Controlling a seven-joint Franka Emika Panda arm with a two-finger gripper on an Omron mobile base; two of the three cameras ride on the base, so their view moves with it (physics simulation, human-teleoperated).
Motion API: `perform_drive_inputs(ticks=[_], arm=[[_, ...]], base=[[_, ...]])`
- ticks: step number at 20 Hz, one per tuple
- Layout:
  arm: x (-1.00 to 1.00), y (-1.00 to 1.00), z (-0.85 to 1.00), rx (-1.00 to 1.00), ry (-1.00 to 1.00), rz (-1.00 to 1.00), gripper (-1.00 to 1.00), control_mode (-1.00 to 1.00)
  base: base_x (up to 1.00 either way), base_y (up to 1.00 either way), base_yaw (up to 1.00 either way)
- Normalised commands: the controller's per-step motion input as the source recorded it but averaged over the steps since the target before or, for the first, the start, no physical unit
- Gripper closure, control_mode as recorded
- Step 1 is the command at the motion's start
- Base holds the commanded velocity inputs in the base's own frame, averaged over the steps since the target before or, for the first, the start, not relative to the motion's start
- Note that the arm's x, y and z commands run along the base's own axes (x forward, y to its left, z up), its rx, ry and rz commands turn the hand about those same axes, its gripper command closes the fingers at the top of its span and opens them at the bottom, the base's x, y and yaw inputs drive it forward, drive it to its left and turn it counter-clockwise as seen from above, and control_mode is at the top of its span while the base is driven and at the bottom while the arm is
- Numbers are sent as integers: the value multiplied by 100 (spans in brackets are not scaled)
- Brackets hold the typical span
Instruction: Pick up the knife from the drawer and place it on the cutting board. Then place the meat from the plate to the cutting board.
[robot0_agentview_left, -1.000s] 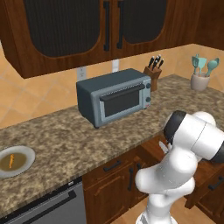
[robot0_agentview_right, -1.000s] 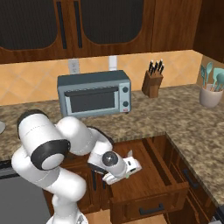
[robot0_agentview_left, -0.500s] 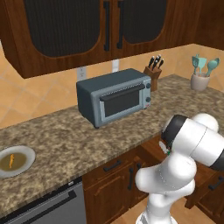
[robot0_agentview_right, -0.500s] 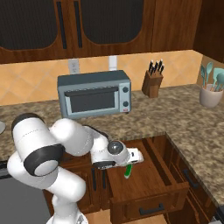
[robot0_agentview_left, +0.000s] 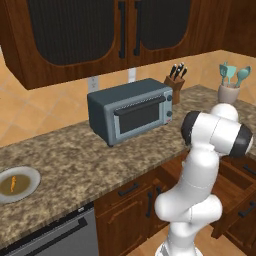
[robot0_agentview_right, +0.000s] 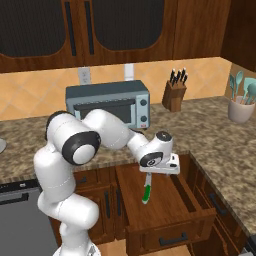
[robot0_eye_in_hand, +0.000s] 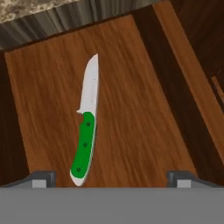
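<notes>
Spanning the kitchen, the granite surface (robot0_agentview_left: 75, 160) is seen carrying a toaster oven (robot0_agentview_left: 131, 110). Below the oven's right end, the drawer (robot0_agentview_right: 170, 220) is pulled open. Over the drawer the tool (robot0_agentview_right: 161, 167) is held with jaws spread wide, gripping nothing. The knife (robot0_eye_in_hand: 86, 127) lies flat on the drawer floor. Far left of the oven, the plate (robot0_agentview_left: 30, 177) carries the meat (robot0_agentview_left: 13, 182).

Green handle and pale silver blade on the knife (robot0_eye_in_hand: 85, 131), lying on the reddish-brown wood grain of the drawer (robot0_eye_in_hand: 131, 109). Speckled brown-grey counter (robot0_agentview_left: 75, 160), slate-blue oven (robot0_agentview_left: 131, 110), pale grey plate (robot0_agentview_left: 27, 176) with an orange strip of meat (robot0_agentview_left: 13, 183).
</notes>
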Motion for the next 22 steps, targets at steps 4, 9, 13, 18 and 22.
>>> perform_drive_inputs(ticks=[4, 9, 13, 18, 22], arm=[[-3, 0, -26, 10, 4, -21, -100, -100], [-9, 15, -25, 5, 2, -18, -100, -100], [-4, 24, -15, 0, 0, -14, -100, -100], [0, 23, -16, -3, 0, -9, -100, -100], [0, 11, -23, -1, 0, -5, -100, -100]], base=[[0, 0, 0], [0, 0, 0], [0, 0, 0], [0, 0, 0], [0, 0, 0]])
